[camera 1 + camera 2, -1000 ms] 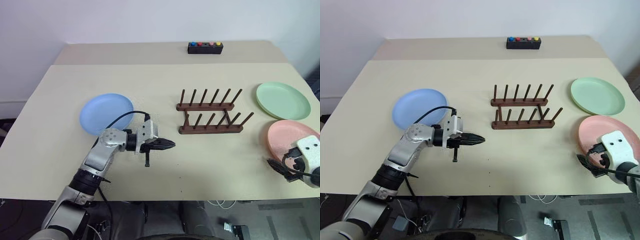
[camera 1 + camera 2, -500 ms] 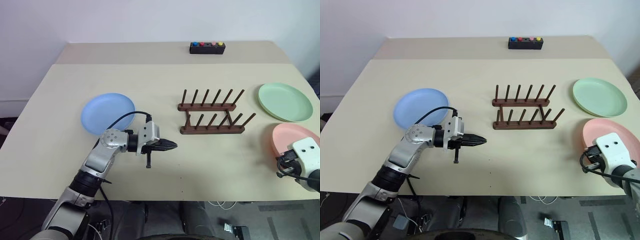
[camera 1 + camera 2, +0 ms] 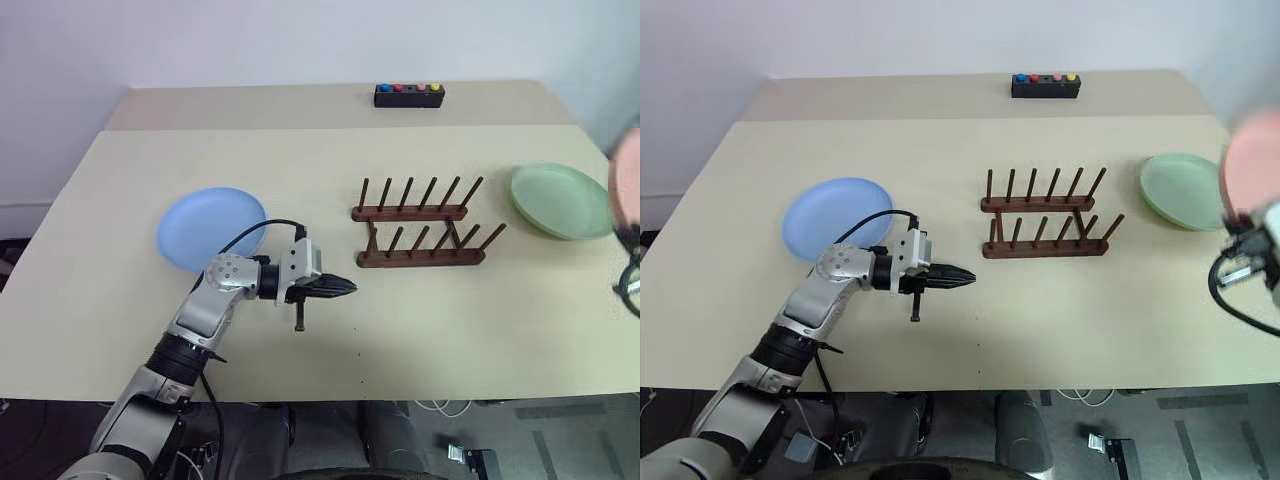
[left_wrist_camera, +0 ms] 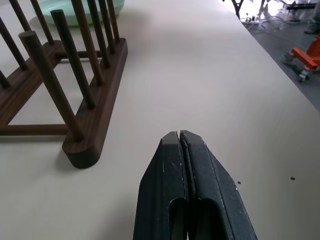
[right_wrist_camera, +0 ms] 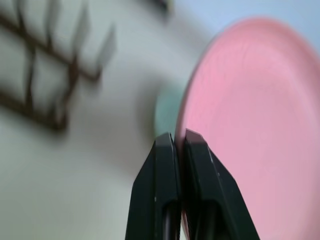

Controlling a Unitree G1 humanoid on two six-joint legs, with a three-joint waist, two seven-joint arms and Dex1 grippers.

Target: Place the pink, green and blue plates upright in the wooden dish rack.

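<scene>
The right gripper is clamped on the rim of the pink plate, holding it above the table, right of the rack.

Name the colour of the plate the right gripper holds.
Salmon pink plate; clearest in the right wrist view.

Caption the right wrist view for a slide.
Right gripper shut on the pink plate's rim, plate lifted, wooden dish rack beyond.
</scene>
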